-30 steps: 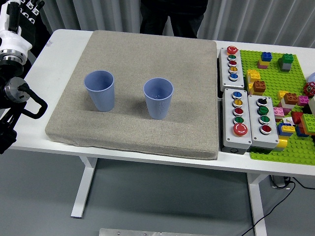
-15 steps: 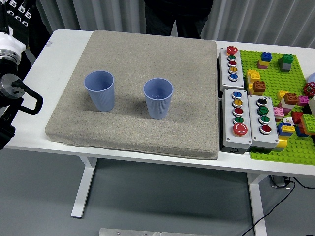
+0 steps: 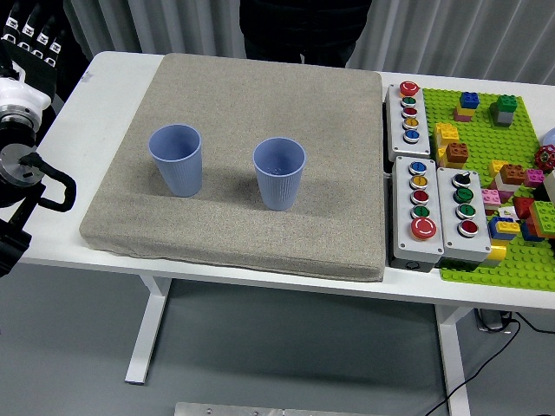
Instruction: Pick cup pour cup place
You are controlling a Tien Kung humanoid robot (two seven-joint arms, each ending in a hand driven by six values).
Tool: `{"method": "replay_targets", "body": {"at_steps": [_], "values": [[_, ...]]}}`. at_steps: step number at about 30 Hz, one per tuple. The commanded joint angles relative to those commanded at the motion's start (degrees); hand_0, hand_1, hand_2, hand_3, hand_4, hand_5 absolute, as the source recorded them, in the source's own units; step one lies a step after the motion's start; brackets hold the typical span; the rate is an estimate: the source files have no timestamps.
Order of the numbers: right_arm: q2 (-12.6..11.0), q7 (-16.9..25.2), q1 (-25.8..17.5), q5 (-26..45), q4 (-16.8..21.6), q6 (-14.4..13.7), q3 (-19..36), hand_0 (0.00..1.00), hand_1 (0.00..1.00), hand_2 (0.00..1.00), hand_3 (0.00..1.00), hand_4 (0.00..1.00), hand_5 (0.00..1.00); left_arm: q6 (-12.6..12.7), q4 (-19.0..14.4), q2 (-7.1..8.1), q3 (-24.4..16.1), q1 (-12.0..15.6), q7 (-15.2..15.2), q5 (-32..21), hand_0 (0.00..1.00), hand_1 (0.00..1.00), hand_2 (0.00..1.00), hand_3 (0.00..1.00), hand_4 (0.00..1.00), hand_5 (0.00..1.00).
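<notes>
So, left hand [image 3: 30,35] sits at the far left edge, up by the table's back corner, black fingers pointing up and loosely spread, nothing in them; the arm's white wrist and black joints run down the left side, off the mat. No right arm showing. Nearest task item is the left cup [image 3: 176,159], a blue ribbed plastic cup, upright on the grey mat [image 3: 260,95], toward its left half, well apart from the hand. Right cup [image 3: 279,172] is the same blue ribbed kind, upright, near the mat's middle, a clear gap between the two. Can see into both rims, can't tell if either has contents. Nothing stands between hand and left cup but bare white table [image 3: 104,95] and mat edge. Right of the mat, just beside it, three grey button boxes [image 3: 425,221] with coloured push buttons. Beyond them a green baseplate [image 3: 486,130] with scattered building bricks [image 3: 512,204] in mixed colours on top, running off the right edge. A person in dark clothing [image 3: 299,30] stands at the far side, only the torso showing, hands out of frame.
</notes>
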Motion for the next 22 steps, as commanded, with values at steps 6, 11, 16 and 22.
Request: {"method": "replay_targets", "body": {"at_steps": [6, 11, 16, 22], "values": [[0.05, 0.0, 0.08, -0.07, 0.0, 0.0, -0.36, 0.675, 0.634, 0.559, 0.563, 0.002, 0.096, 0.31, 0.01, -0.1, -0.36, 0.32, 0.05, 0.86, 0.858, 0.852, 0.909, 0.954, 0.774, 0.998], [0.05, 0.02, 0.07, 0.09, 0.0, -0.04, -0.5, 0.674, 0.634, 0.559, 0.562, 0.002, 0.095, 0.95, -0.15, 0.01, -0.95, 0.48, 0.11, 2.45, 0.863, 0.849, 0.907, 0.955, 0.779, 0.998], [0.06, 0.03, 0.01, 0.22, 0.0, -0.03, -0.66, 0.674, 0.634, 0.559, 0.562, 0.002, 0.095, 1.12, -0.18, 0.09, -1.21, 0.64, 0.17, 2.83, 0.863, 0.849, 0.907, 0.955, 0.779, 0.998], [0.21, -0.04, -0.27, 0.19, 0.0, -0.08, -0.68, 0.674, 0.634, 0.559, 0.563, 0.002, 0.094, 1.2, -0.12, -0.2, -1.44, 0.97, 0.29, 3.45, 0.865, 0.848, 0.906, 0.955, 0.781, 0.998]]}}
